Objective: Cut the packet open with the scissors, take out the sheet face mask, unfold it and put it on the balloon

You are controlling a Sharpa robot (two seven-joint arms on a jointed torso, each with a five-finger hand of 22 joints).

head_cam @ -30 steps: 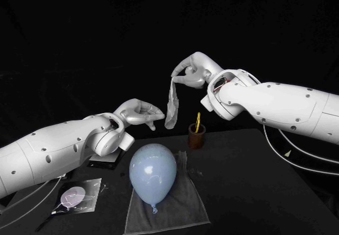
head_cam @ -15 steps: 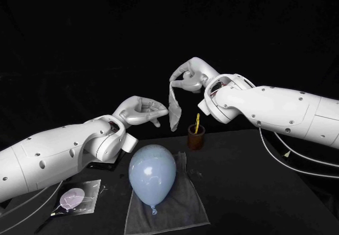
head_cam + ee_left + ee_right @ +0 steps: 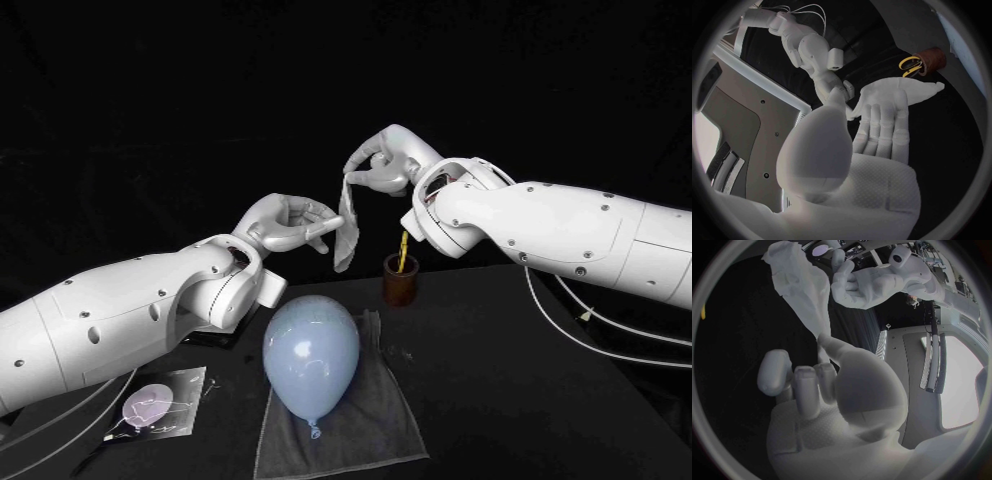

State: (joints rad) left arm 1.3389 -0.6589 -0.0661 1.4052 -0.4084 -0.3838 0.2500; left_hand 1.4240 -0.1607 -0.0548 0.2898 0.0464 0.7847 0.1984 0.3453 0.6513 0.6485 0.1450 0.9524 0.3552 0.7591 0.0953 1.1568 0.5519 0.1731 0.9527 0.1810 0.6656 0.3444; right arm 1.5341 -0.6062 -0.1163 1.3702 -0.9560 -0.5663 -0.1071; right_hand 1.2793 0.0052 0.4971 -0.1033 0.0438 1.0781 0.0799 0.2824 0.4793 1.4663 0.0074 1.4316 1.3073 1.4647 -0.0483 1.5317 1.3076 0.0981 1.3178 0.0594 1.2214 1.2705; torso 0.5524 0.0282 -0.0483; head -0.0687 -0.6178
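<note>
My right hand [image 3: 382, 165] is raised above the table and pinches the top of the folded white sheet mask [image 3: 345, 228], which hangs down from it. In the right wrist view the mask [image 3: 799, 277] runs from my right hand [image 3: 826, 390] out to my left hand [image 3: 864, 285]. My left hand [image 3: 296, 225] is beside the mask's lower half with its fingers loosely curled, its thumb reaching out to the sheet. The left hand [image 3: 879, 122] is part open. The pale blue balloon [image 3: 310, 352] lies on a grey towel [image 3: 368, 425] below both hands.
A brown cup [image 3: 401, 281] with the yellow-handled scissors [image 3: 404, 243] stands behind the balloon; the cup [image 3: 932, 58] also appears in the left wrist view. The cut packet [image 3: 159, 405] lies at the front left of the table.
My left hand has risen and moved right until its thumb reaches the hanging mask. My right hand has come slightly lower and leftward with the mask.
</note>
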